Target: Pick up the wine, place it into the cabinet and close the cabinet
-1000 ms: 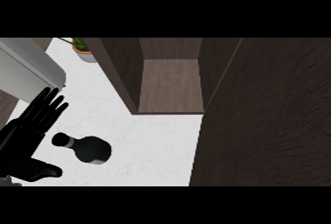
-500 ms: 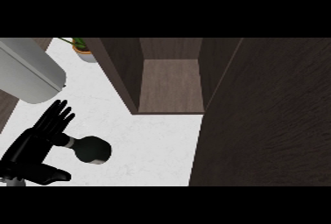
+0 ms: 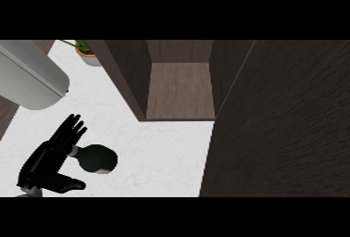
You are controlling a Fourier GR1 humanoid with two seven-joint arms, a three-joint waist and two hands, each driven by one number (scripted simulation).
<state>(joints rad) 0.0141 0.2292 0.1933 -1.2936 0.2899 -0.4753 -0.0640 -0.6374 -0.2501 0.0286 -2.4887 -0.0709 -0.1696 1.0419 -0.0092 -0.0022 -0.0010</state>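
While fingers stay straight, left hand [image 3: 49, 159] flanks wine [image 3: 97, 159] — neck hidden | cabinet [image 3: 179, 88] open | wrist cropped

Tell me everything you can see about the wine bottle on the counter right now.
The wine bottle is black and glossy-looking, seen from steeply above, so it shows as a rounded dark body with a narrower neck pointing left. It stands on the white counter, in front of and left of the open cabinet. The left hand, fingers straight, lies against its neck side, not yet curled round it. Part of a pale label is discernible at its lower edge.
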